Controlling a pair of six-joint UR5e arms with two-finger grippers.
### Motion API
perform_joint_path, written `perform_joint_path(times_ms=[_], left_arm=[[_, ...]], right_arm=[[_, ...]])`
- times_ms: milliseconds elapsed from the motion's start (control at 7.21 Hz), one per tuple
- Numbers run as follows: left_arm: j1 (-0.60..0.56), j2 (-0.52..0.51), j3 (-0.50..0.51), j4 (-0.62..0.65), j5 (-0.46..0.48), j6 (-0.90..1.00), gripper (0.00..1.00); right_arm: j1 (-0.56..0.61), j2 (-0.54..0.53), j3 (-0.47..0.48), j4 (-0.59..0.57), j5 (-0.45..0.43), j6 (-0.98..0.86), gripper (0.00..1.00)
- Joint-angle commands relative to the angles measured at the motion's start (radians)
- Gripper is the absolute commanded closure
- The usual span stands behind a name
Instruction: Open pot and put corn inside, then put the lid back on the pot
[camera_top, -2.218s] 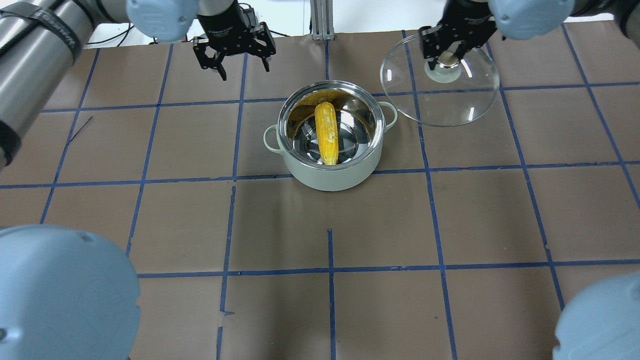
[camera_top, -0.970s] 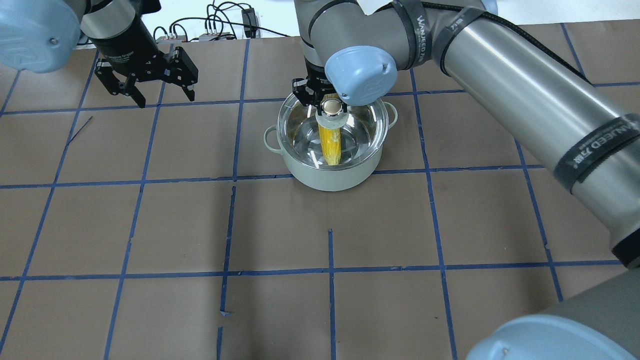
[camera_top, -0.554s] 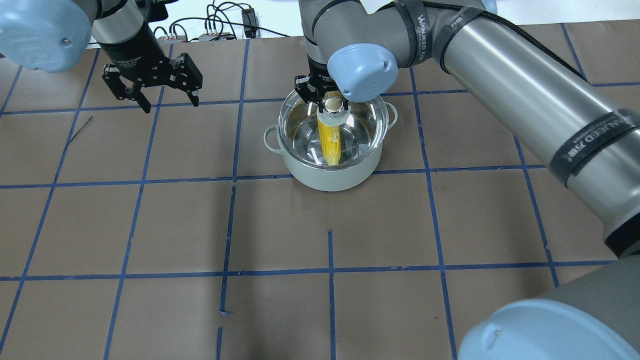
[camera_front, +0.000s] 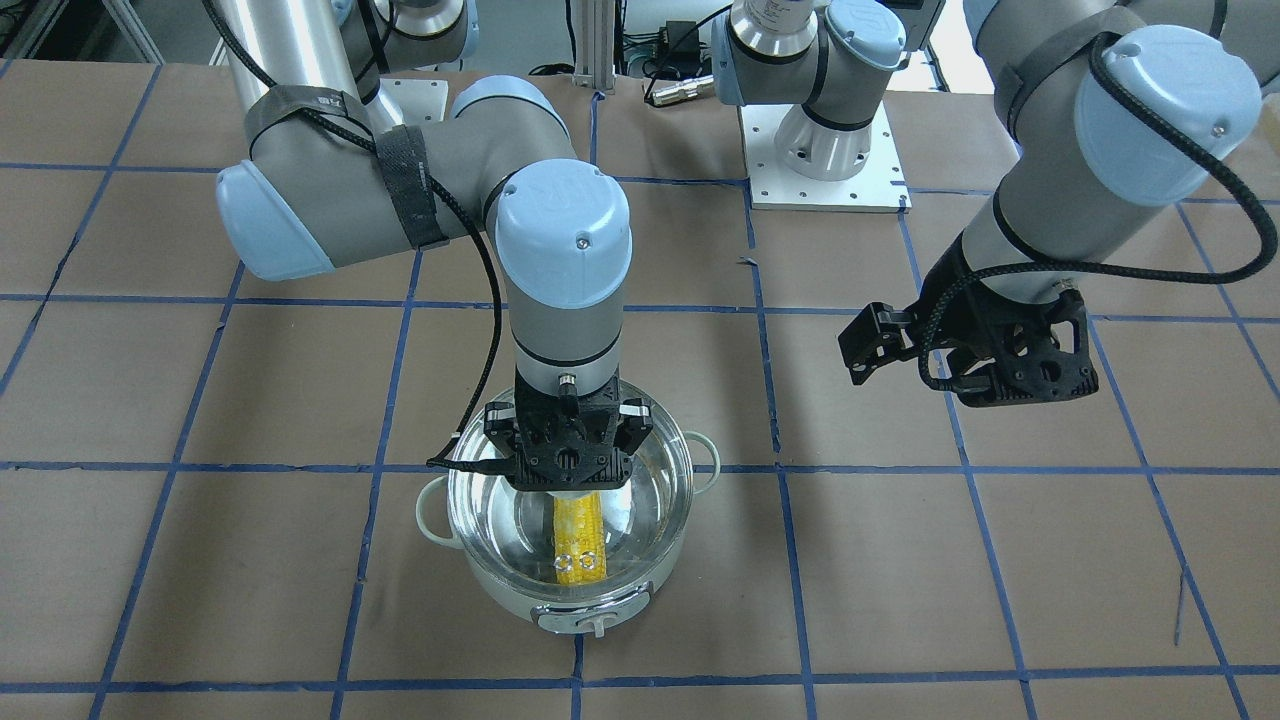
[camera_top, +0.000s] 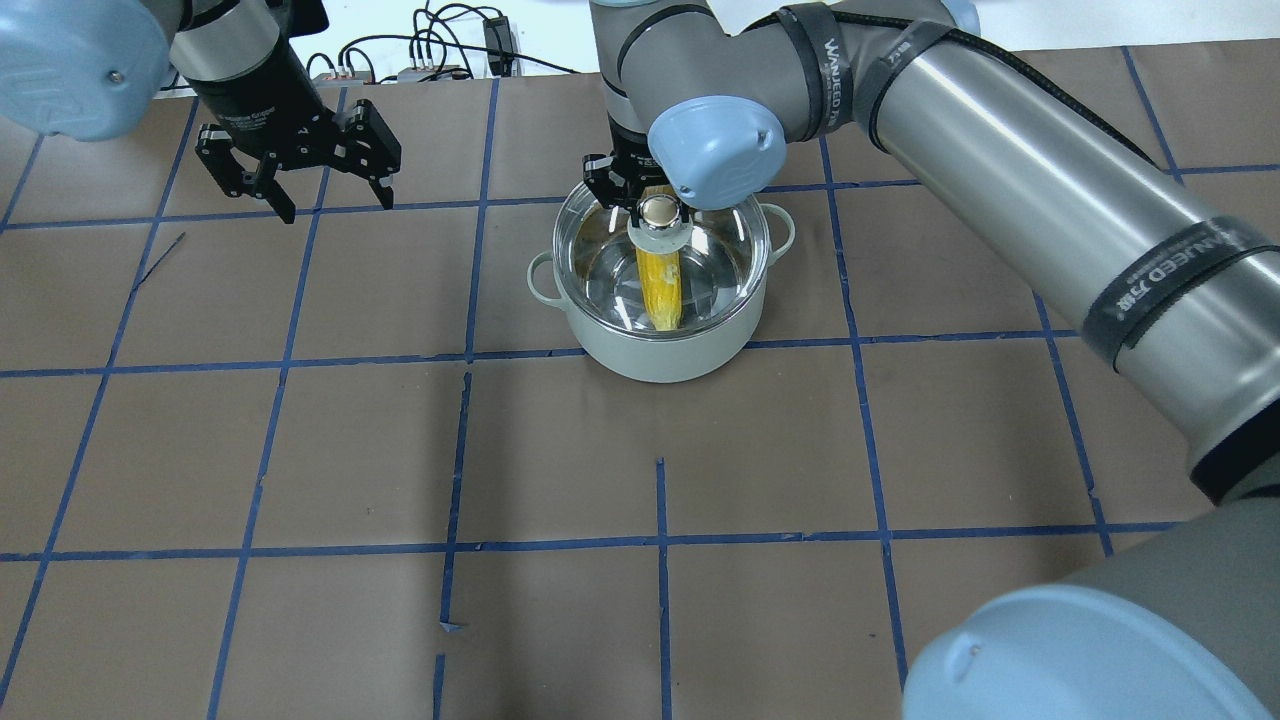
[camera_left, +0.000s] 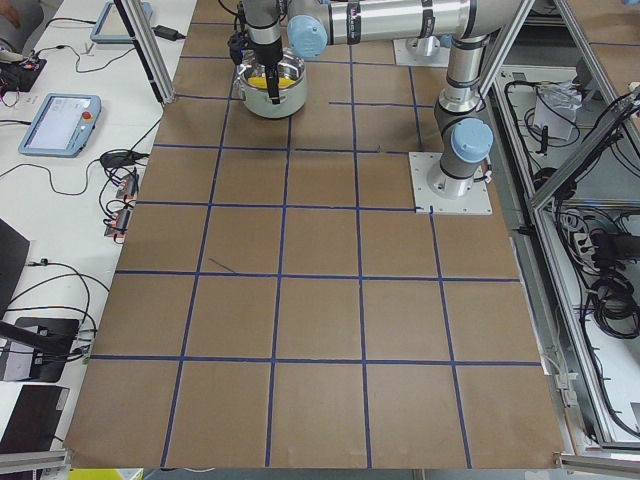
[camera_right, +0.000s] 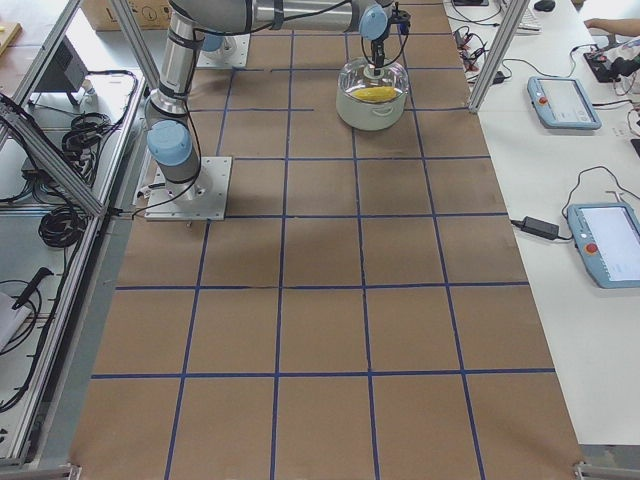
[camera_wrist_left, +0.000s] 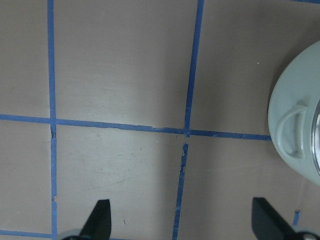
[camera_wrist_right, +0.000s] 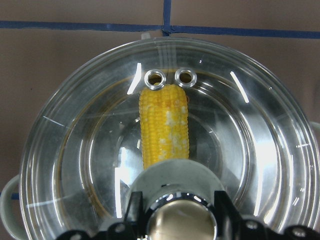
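The pale mint pot (camera_top: 660, 352) stands at the table's far middle, with the yellow corn (camera_top: 660, 290) lying inside it. The clear glass lid (camera_top: 722, 250) sits level on the pot's rim. My right gripper (camera_top: 655, 210) stands upright over it, shut on the lid's knob (camera_wrist_right: 180, 220). The right wrist view shows the corn (camera_wrist_right: 165, 125) through the lid (camera_wrist_right: 250, 150), below the two vent rings. My left gripper (camera_top: 295, 200) is open and empty, hovering left of the pot. In the left wrist view the pot's side and a loop handle (camera_wrist_left: 292, 137) are at the right edge.
Brown paper with a blue tape grid covers the table (camera_top: 660, 600). The arm bases (camera_front: 825, 150) stand at the robot's side. Cables and teach pendants (camera_right: 563, 100) lie off the paper along the table's far side.
The right gripper carried the lid from the far right onto the open pot. The left gripper moved away to the left. In the last second almost nothing moved.
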Motion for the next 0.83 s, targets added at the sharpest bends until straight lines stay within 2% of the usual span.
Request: perform_joint_path(times_ms=[0,277,416,693], left_arm=[[0.000,0.006,0.003,0.003,0.002,-0.008,0.00],[-0.002,0.010,0.003,-0.002,0.037,-0.047,0.00],[-0.002,0.010,0.002,-0.002,0.037,-0.047,0.00],[-0.003,0.006,0.000,0.000,0.028,-0.050,0.00]], right_arm=[[0.000,0.002,0.001,-0.002,-0.001,0.000,0.91],[0.000,0.003,0.001,-0.001,-0.003,0.000,0.88],[0.000,0.003,0.001,-0.001,-0.003,0.000,0.81],[0.002,0.002,0.000,0.011,-0.004,0.011,0.81]])
